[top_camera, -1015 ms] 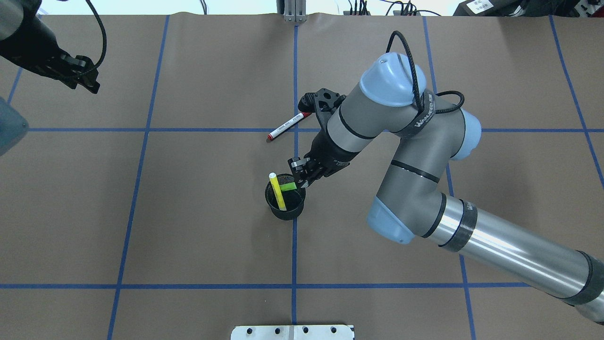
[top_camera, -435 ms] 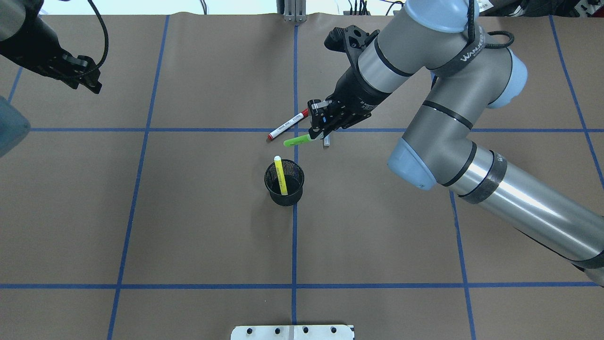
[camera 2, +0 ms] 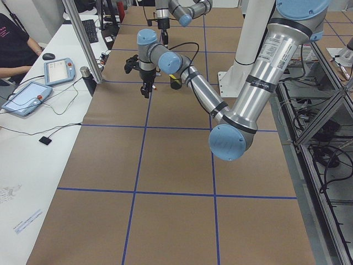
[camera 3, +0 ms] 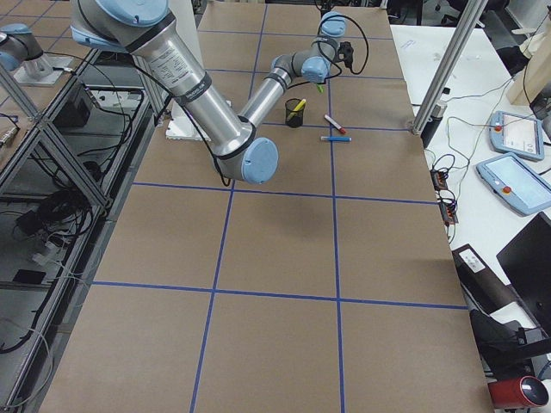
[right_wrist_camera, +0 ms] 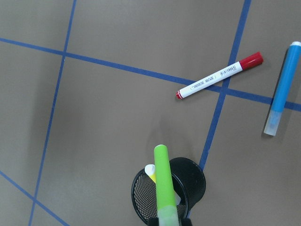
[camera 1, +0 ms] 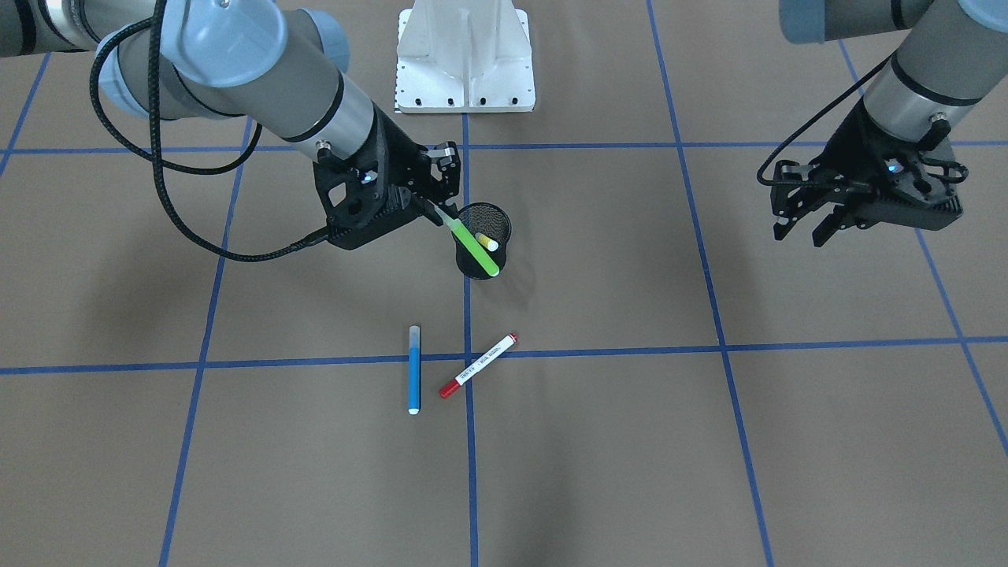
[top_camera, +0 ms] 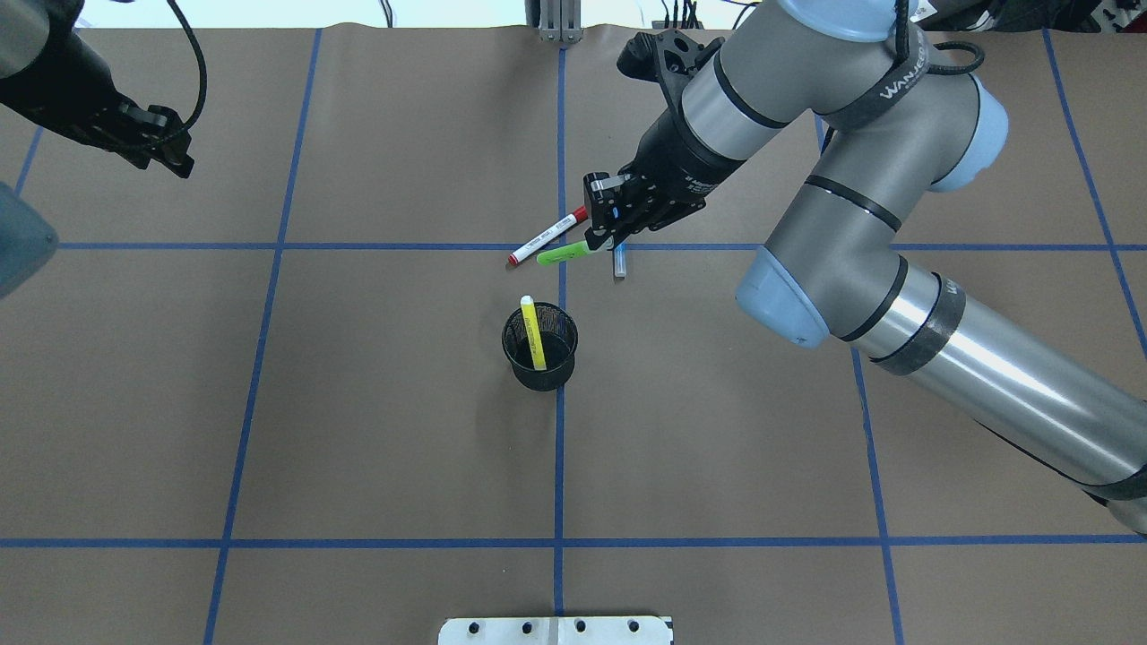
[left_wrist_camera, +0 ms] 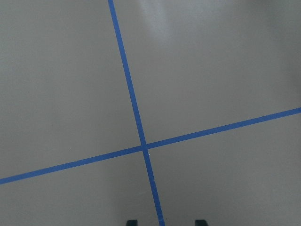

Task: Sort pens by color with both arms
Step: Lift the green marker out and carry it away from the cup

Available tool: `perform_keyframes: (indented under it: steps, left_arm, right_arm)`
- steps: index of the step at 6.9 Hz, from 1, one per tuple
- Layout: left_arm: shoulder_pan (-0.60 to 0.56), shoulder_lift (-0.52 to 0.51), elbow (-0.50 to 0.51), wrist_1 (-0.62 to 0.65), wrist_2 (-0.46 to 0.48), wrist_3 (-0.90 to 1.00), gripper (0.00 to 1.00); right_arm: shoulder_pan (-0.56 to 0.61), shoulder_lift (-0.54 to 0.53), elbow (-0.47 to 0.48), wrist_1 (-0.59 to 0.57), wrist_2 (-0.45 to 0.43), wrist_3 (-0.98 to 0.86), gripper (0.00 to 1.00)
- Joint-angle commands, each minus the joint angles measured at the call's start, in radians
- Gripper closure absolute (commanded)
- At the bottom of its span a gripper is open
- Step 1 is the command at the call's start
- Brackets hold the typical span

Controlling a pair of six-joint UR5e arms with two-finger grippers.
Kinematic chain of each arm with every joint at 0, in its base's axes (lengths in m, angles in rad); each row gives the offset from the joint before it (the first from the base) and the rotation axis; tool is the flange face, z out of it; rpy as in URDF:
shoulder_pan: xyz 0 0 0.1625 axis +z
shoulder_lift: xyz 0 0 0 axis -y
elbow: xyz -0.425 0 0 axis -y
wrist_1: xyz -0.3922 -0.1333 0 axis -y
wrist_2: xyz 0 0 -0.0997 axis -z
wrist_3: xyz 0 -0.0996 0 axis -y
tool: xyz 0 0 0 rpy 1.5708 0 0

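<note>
Brown paper table (top_camera: 358, 403) with its blue tape grid, and the big right arm (top_camera: 896, 269) reaches across it to the centre line while the left arm (camera 1: 921, 79) hangs back, well apart at the far side. That left gripper (camera 1: 799, 235) is about half open and carries nothing; its wrist camera sees only bare paper and tape between the two tips. The action is with the right gripper (camera 1: 438, 211), clamped onto the pale end of a green pen (camera 1: 472, 246), a stubby bright-green highlighter type with a rounded free end. Now the relation that matters: the pen's long axis slopes away from the jaws with the free end leading, and the black mesh cup (top_camera: 560, 376) lies out along that same line. From the wrist the green barrel crosses the cup's rim. From overhead it shows farther out, near the loose markers. So the pen is up in the air, and I'd guess not squarely over the mouth, though the views disagree too much to be sure. A yellow pen (top_camera: 532, 336) stands tilted inside the cup. Beyond it lie a blue pen (camera 1: 414, 370) and a red-capped white marker (camera 1: 478, 366), flat, near each other but not touching. The right arm is far nearer to all three, so the next placement looks like its job.
</note>
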Motion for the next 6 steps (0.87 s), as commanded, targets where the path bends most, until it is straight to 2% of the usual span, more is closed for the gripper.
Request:
perform_keyframes:
  steps: [1,3,6]
  left_arm:
    - [0.001,0.002,-0.004,-0.001,0.0,-0.007,0.49]
    - [0.002,0.001,-0.005,-0.001,0.0,-0.007,0.48]
    - [0.002,0.002,-0.007,-0.001,0.0,-0.007,0.47]
  right_arm:
    - [-0.004,0.105,-0.14,-0.024,-0.114,0.097,0.95]
    - [-0.041,0.195,-0.288,-0.02,-0.229,0.176,0.95]
    - [-0.093,0.289,-0.436,-0.015,-0.358,0.25,0.97]
